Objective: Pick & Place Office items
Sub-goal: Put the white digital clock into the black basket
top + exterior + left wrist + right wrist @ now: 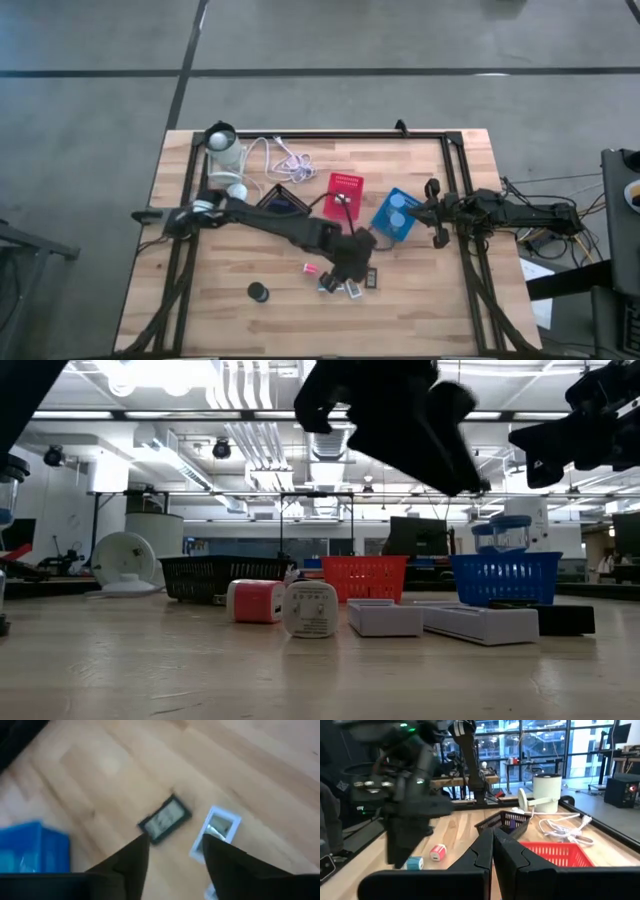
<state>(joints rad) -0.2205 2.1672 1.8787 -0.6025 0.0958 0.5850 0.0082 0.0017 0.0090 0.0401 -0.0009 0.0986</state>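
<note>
Big open workshop with glass walls in the background, and a wooden tabletop [200,320] where everything sits. Going left to right on the high view:

At about 11 o'clock there's the white lamp [224,150] with its cable, not part of the job. Down near 7 o'clock a black disc [259,291] sits alone, well apart from everything else, so that one's clearly still to do. Then the black bin [281,199], with something purple inside going by the right wrist view. The red bin [345,190] shows a small white item from above.

Just below centre, around 6 o'clock, is the loose cluster: a pink block [310,268], a white block [310,609], flat white pieces [385,618] and a black block [165,818]. The left end effector [172,849] hangs right over them, fingers spread, nothing between them, the black block just beyond its tips.

The blue bin [385,222] at about 3 o'clock already holds the two pale-blue round pieces [401,207]. Beside it the right end effector [493,851] waits, fingers pressed together and empty.

So my read: a few items binned, most of the pile still out. Early going, I'd say.
</note>
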